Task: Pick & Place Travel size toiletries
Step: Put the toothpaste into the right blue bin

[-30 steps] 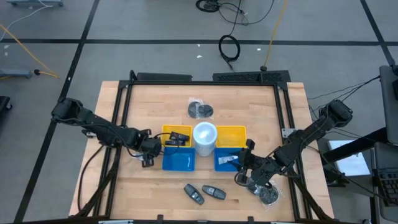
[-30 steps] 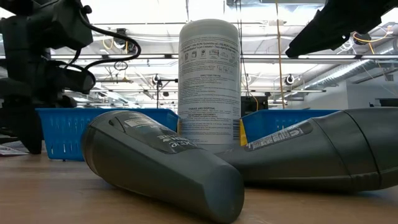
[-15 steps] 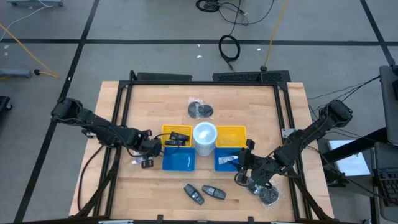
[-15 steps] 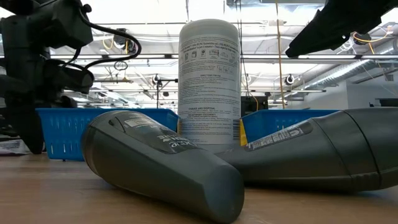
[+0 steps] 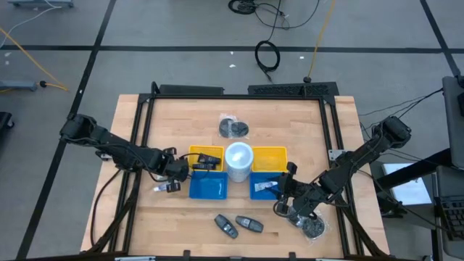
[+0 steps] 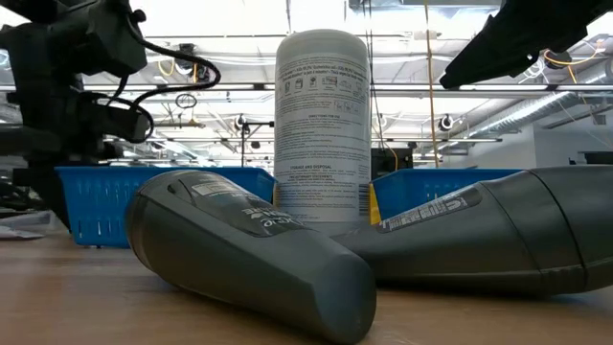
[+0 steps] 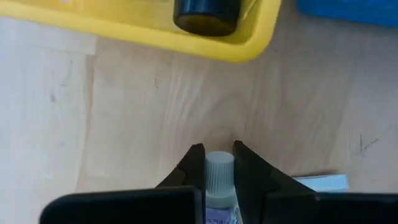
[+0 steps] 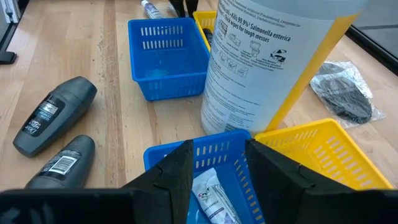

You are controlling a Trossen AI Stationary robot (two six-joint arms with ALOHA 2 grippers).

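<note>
left gripper clamped on 1 toiletry tube beside the left blue basket, not yet delivered. another tube already lies in the right blue basket, under the right gripper, whose fingers stand apart and hold nothing. task judged partway done.

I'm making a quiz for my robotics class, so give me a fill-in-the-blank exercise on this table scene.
1. The left claw is shut on a small ____ with a pale cap.
2. The white canister stands between two ____ baskets.
3. The two grey deodorant sticks lie on the ____.

Missing words: tube; yellow; table
</note>
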